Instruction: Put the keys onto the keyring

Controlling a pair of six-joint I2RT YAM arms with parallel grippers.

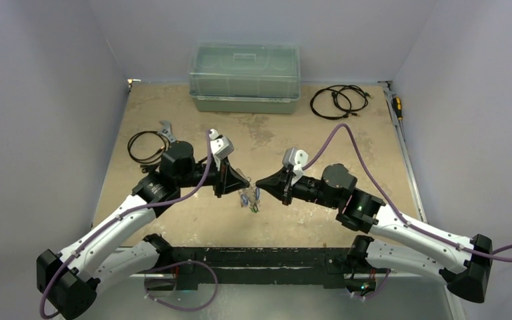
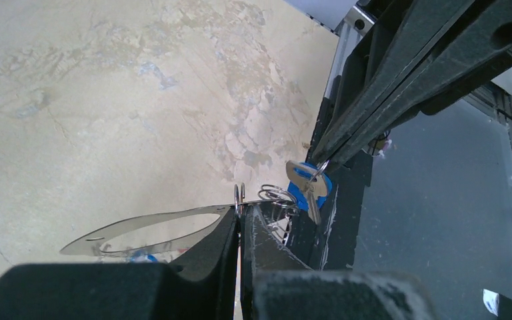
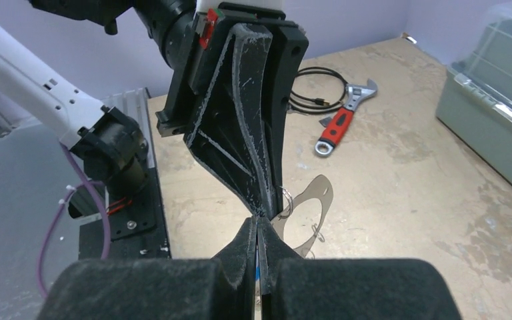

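My left gripper (image 1: 245, 181) (image 2: 241, 213) is shut on the keyring (image 2: 140, 231), a flat thin silvery loop held above the table; the loop also shows in the right wrist view (image 3: 320, 195). My right gripper (image 1: 260, 183) (image 3: 258, 223) meets it tip to tip and is shut on a silver key with a blue tag (image 2: 305, 188). In the left wrist view the right gripper (image 2: 323, 162) pinches that key right beside the small split rings (image 2: 277, 194) at the loop's end. More keys (image 1: 250, 199), one with a green tag, hang under the two tips.
A red-handled wrench (image 3: 339, 127) (image 1: 167, 130) and a black cable coil (image 1: 145, 147) lie behind the left arm. A lidded green plastic box (image 1: 245, 79) stands at the back, another black cable coil (image 1: 339, 101) to its right, and a screwdriver (image 1: 397, 107) at the right edge.
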